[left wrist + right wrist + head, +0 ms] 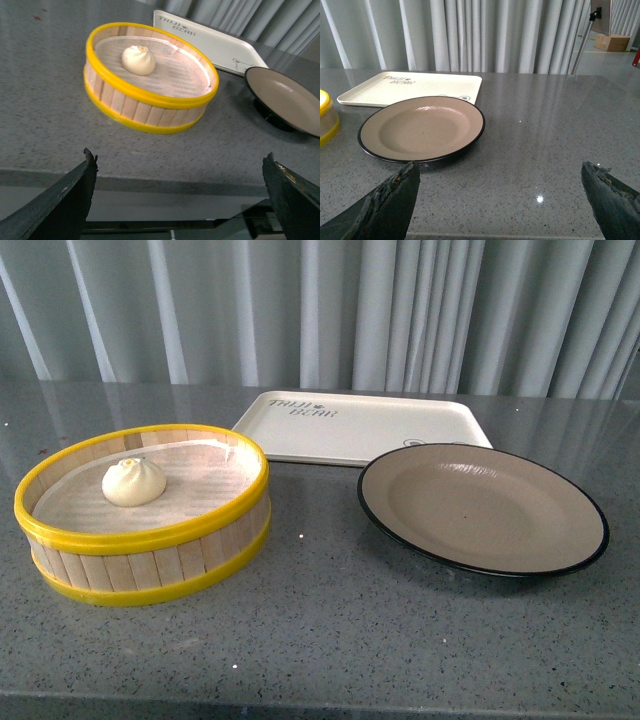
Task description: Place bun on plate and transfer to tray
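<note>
From the front, the bun (134, 481) sits upright inside a yellow-rimmed steamer basket (150, 562) on the left of the grey desk (350, 625), toward the basket's left side, pleated top up. It is round, so it has no long axis to speak of. The plate (483, 508) lies level on the right, hollow side up and bare. Behind both is the tray (370, 435), flat, its long side running left to right across the desk, lettering at its far-left corner. The plate's far rim overlaps the tray's near right corner in this view; whether they touch I can't tell.

In the left wrist view, the left end effector (179, 165) is spread wide and holding nothing, back at the desk's near edge, well apart from the basket. A yellowish dot shows on the bun's peak.

In the right wrist view, the right end effector (500, 170) is likewise wide and bare, with the plate just beyond its fingers and the tray behind that.
</note>
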Robot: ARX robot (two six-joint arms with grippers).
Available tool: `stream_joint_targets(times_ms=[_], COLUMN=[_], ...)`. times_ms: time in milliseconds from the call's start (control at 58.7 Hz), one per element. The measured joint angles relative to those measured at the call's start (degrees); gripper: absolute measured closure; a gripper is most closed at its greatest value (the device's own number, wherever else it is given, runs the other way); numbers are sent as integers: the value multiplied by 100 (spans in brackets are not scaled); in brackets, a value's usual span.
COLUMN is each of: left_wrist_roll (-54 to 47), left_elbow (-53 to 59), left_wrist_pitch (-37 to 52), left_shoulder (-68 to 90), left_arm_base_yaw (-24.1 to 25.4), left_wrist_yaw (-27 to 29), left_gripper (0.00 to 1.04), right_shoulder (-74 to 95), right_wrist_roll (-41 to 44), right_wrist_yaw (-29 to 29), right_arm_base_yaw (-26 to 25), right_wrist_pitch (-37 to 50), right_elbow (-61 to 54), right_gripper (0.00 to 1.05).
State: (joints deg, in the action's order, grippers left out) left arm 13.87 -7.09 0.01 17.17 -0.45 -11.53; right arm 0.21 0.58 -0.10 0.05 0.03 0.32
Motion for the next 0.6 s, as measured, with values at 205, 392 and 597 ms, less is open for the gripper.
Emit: stream_joint_targets(times_ms=[205, 392, 597], left_wrist_roll=[-79, -400, -962], left_elbow=[-938, -1696, -2627], left_wrist_pitch=[3106, 4446, 4653], left_shoulder=[3163, 5261, 6767], left_arm_base_yaw=[-922, -938, -820], left_wrist_yaw=[-422, -555, -544], left_gripper=[7, 7, 7], right_shoulder=[0, 0, 0], right_wrist_roll=[0, 0, 0], right_wrist_yaw=[13, 15, 15], right_arm_base_yaw=[0, 0, 0], right_wrist_pitch=[0, 0, 0], right_elbow=[0, 0, 0], right_gripper=[8, 8, 8])
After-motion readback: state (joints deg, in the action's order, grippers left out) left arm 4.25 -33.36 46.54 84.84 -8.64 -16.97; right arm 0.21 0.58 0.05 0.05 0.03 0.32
